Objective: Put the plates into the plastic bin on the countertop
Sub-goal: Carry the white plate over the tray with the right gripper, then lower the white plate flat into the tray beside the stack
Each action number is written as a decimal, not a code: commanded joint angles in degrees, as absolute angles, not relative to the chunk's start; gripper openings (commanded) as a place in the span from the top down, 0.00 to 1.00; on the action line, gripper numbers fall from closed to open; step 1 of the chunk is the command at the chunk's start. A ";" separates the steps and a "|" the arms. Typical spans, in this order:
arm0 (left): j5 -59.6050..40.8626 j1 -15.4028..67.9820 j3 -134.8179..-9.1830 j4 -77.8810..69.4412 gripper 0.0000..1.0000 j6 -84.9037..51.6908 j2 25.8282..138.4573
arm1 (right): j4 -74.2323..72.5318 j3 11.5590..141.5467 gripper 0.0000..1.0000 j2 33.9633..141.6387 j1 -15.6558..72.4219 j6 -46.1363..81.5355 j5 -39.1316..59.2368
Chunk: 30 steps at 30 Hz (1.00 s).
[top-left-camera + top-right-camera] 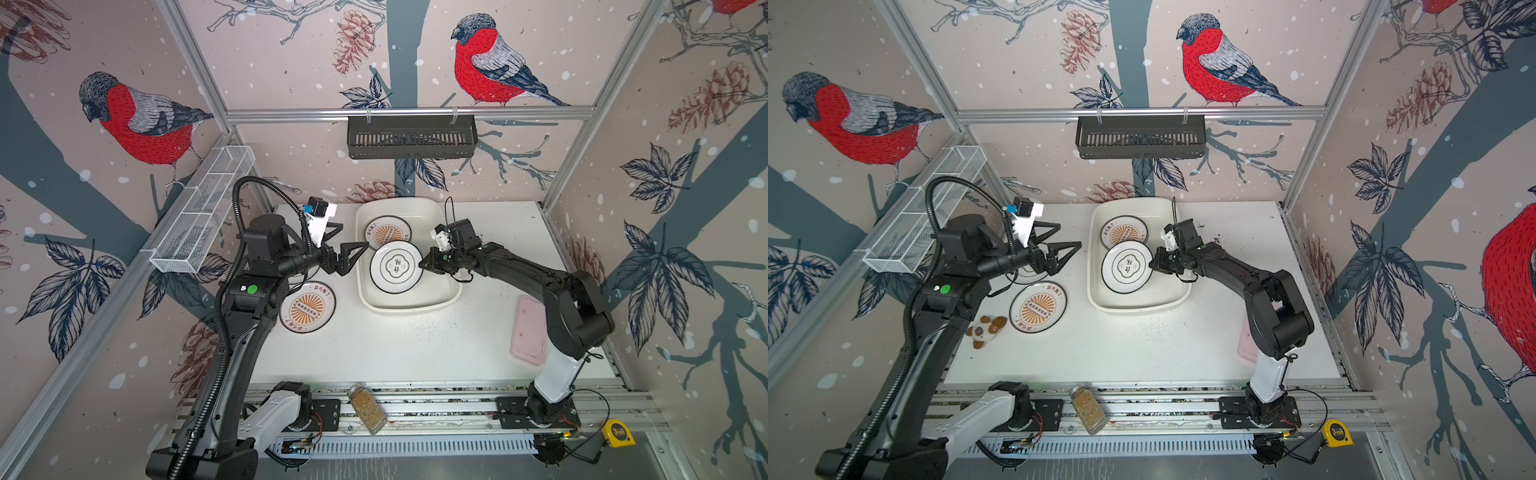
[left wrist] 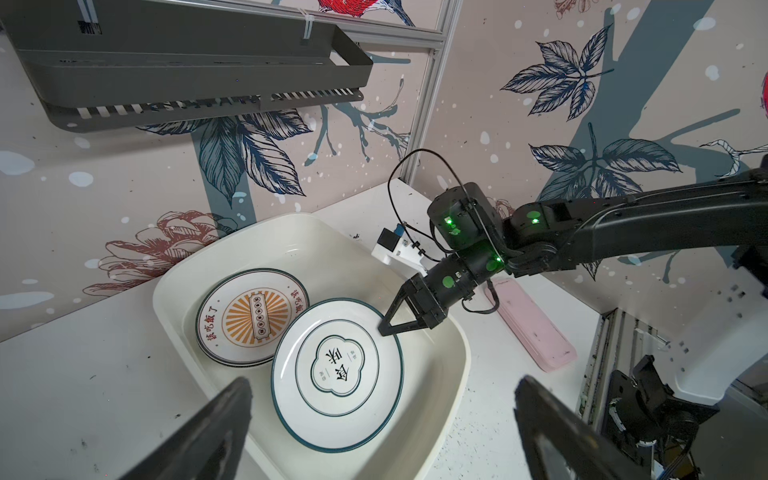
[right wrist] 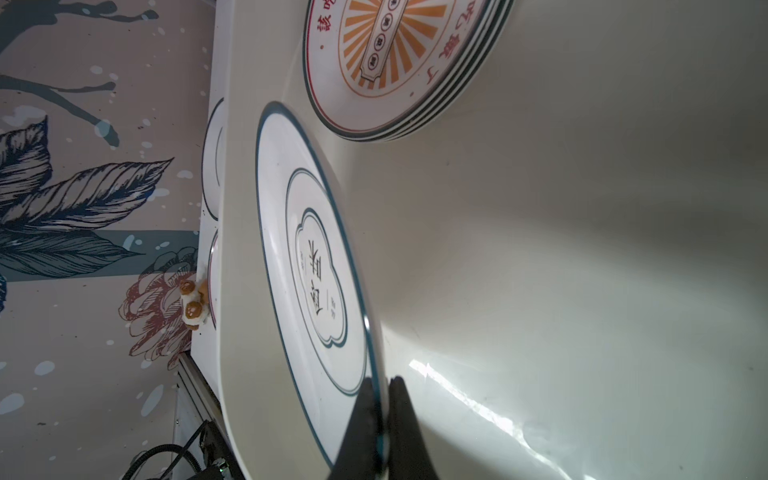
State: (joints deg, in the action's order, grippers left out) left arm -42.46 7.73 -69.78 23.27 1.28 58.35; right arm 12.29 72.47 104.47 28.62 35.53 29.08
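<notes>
The right gripper (image 1: 423, 262) is pinched shut on the right edge of the black-rimmed plate (image 1: 396, 267), which sits inside the bin (image 1: 409, 308); the left gripper (image 1: 354, 237) gapes wide, empty, high above the table.

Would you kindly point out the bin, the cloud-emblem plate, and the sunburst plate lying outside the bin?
The bin (image 1: 409, 302): in a top view, on its near wall.
The cloud-emblem plate (image 1: 396, 266): in a top view, on its centre emblem.
The sunburst plate outside the bin (image 1: 307, 308): in a top view, on its orange centre.
</notes>
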 commanded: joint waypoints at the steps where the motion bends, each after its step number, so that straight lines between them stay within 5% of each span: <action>1: -44.48 7.65 -69.79 22.24 0.02 0.35 58.62 | 13.64 74.11 0.98 106.57 28.59 32.53 31.21; 30: -44.12 7.38 -69.52 20.97 0.02 -0.09 60.28 | 20.82 79.62 0.92 115.74 26.88 27.08 33.40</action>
